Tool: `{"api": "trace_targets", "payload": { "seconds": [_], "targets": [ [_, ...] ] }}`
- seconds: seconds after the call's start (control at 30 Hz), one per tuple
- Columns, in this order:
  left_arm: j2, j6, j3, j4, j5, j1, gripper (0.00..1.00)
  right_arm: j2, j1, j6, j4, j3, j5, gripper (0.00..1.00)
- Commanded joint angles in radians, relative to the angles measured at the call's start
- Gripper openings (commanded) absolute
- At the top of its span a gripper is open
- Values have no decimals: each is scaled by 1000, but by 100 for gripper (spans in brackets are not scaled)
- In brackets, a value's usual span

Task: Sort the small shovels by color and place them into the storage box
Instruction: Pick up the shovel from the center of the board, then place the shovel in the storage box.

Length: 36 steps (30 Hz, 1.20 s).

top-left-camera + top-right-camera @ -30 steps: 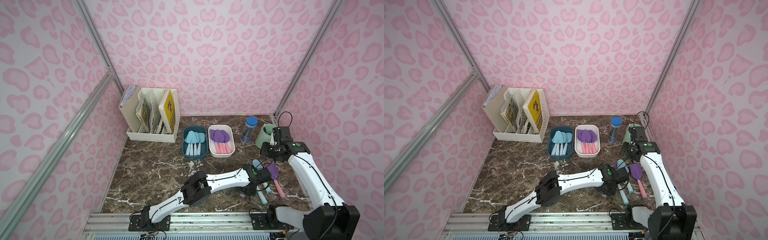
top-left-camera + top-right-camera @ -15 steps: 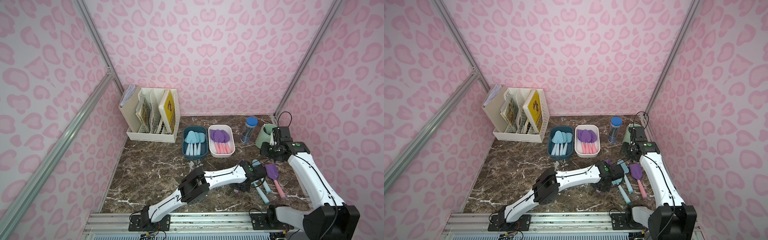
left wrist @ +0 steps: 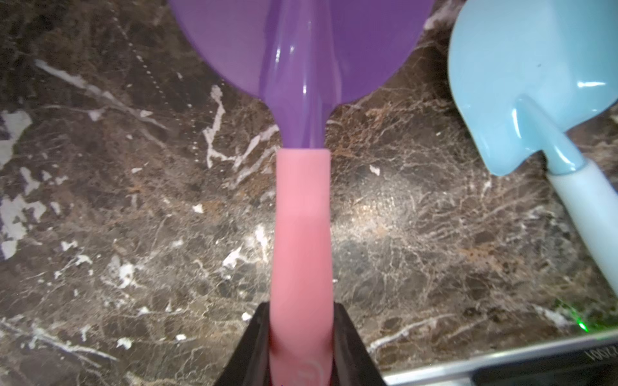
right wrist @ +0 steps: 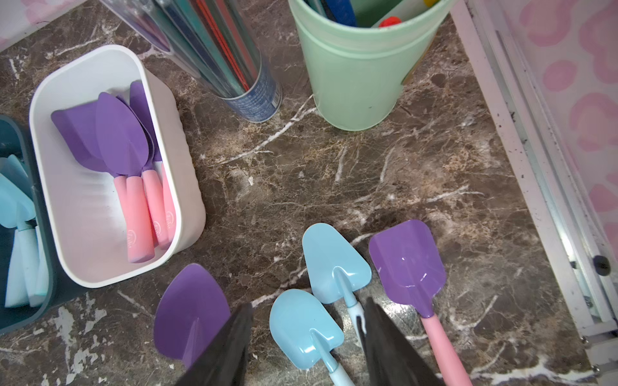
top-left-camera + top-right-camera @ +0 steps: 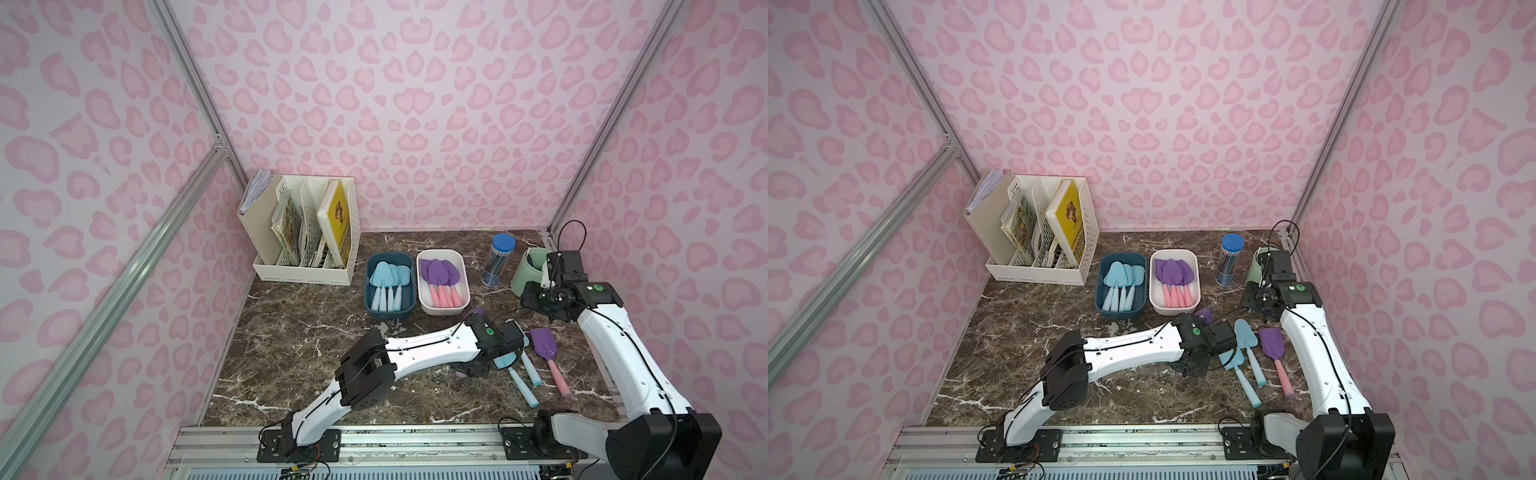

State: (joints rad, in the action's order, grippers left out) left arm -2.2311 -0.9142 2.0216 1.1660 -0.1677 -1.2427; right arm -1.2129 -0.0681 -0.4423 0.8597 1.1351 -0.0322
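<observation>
My left gripper (image 3: 302, 337) is shut on the pink handle (image 3: 302, 234) of a purple-bladed shovel (image 5: 476, 312), low over the marble in front of the white box. In both top views it sits mid-right (image 5: 471, 368) (image 5: 1194, 365). Just to its right lie two light blue shovels (image 5: 521, 386) (image 5: 531, 368) and one purple shovel (image 5: 543, 343). The dark teal storage box (image 5: 368, 291) holds several blue shovels; the white box (image 5: 465, 286) holds several purple ones. My right gripper (image 4: 307, 344) hangs open and empty above the loose shovels, near the green cup.
A clear blue-capped tube of pencils (image 5: 496, 259) and a mint green cup (image 5: 525, 272) stand at the back right. A cream file rack with books (image 5: 303, 232) fills the back left. The table's metal edge rail (image 4: 535, 187) runs along the front.
My left gripper has drawn left and a little toward the boxes, carrying the purple shovel away from the loose ones. The right arm has stayed still.
</observation>
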Motion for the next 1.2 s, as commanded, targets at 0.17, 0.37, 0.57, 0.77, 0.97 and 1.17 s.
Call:
{"api": "trace_targets", "payload": {
  "seconds": [0.17,0.37,0.57,0.77,0.97,1.17],
  "targets": [
    [80,44,61,110,-44,73,25,-6,-1,-8,13,30,32,58],
    [55,93,183,108,0,200,25,-11,-5,-9,18,33,42,58],
    [-27,96,295,28,54,283,25,-33,-30,-6,21,51,47,58],
    [-97,96,316,-111,136,353,25,-42,-48,-13,24,55,60,58],
    [-199,77,433,-154,148,410,26,-32,-62,-22,19,51,63,58],
    [-286,51,512,-154,170,433,27,-31,-63,-15,18,41,61,58]
  ]
}}
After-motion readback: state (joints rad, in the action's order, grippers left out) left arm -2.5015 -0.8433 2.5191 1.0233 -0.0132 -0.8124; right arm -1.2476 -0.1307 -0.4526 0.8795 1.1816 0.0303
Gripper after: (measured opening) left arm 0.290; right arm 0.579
